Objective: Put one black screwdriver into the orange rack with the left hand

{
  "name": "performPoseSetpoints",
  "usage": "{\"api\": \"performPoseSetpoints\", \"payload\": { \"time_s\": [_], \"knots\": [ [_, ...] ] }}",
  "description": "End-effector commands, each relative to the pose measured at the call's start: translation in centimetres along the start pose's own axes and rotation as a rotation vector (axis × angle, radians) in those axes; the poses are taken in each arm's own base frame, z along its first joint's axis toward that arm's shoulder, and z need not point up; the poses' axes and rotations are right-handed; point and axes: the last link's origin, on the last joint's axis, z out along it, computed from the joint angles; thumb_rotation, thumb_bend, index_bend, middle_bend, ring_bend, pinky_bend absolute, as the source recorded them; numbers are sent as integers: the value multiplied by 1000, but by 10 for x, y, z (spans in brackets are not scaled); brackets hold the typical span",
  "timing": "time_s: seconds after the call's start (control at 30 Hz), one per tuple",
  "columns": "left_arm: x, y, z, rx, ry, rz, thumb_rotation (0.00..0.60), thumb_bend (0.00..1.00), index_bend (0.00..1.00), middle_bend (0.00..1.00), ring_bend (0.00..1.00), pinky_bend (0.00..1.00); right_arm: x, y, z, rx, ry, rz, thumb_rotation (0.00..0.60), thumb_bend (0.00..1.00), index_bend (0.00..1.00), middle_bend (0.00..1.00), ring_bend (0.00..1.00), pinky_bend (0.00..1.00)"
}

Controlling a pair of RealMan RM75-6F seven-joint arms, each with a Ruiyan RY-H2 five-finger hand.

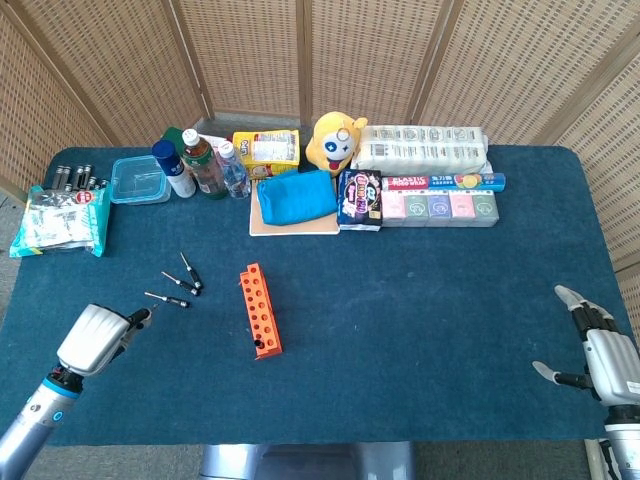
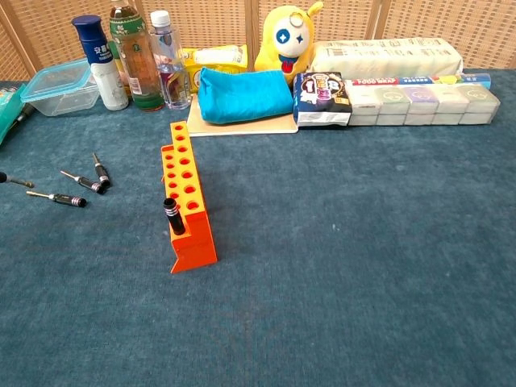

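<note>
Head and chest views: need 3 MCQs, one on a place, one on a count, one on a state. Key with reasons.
1. Where does the orange rack stand relative to the loose black screwdrivers?
A. To their right
B. To their left
C. Behind them, by the bottles

2. How many black screwdrivers lie loose on the blue table?
A. One
B. Three
C. Five

3. What is in the rack?
A. Nothing
B. One black screwdriver at the near end
C. Every hole filled

Key: 1 A, the head view shows the rack right of them. 2 B, three lie apart beside the rack. 3 B, the chest view shows one handle standing in the near end.

Five black screwdrivers (image 2: 67, 198), one orange rack (image 2: 188, 206), three bottles (image 2: 133, 58).
</note>
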Motion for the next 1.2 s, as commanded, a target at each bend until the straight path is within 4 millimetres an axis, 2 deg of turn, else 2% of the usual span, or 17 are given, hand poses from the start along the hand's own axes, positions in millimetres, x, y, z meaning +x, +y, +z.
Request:
{"api": "performPoseSetpoints", "payload": {
  "time_s": [0.03, 0.2, 0.47, 0.67, 0.83, 1.2],
  "knots": [
    [10, 3, 3, -6, 19, -57, 600, 456, 670, 1000, 1000, 1000, 0, 0, 0, 0, 0, -1, 600, 0, 38, 98, 157, 106],
    [26, 17, 14, -34, 3, -247, 600, 456, 670, 1000, 1000, 1000, -1, 0, 0, 0, -7, -7, 600, 0, 38, 98, 157, 105],
    [58, 40, 37, -107, 2, -342, 600, 456, 670, 1000, 1000, 1000, -3, -1, 1, -2, -11, -12, 600, 0, 38, 98, 157, 106],
    [72, 58, 52, -140, -31, -427, 600, 456, 670, 1000, 1000, 1000, -2, 0, 0, -3, -8, -10, 600, 0, 38, 98, 157, 105],
    [71, 71, 57, -166, -106, -485, 600, 457, 670, 1000, 1000, 1000, -1, 0, 0, -3, -5, -7, 600, 0, 38, 98, 157, 105],
    [66, 80, 65, -155, -214, -581, 600, 456, 671, 1000, 1000, 1000, -1, 0, 0, -3, -7, -7, 600, 0, 39, 98, 158, 105]
  ]
}}
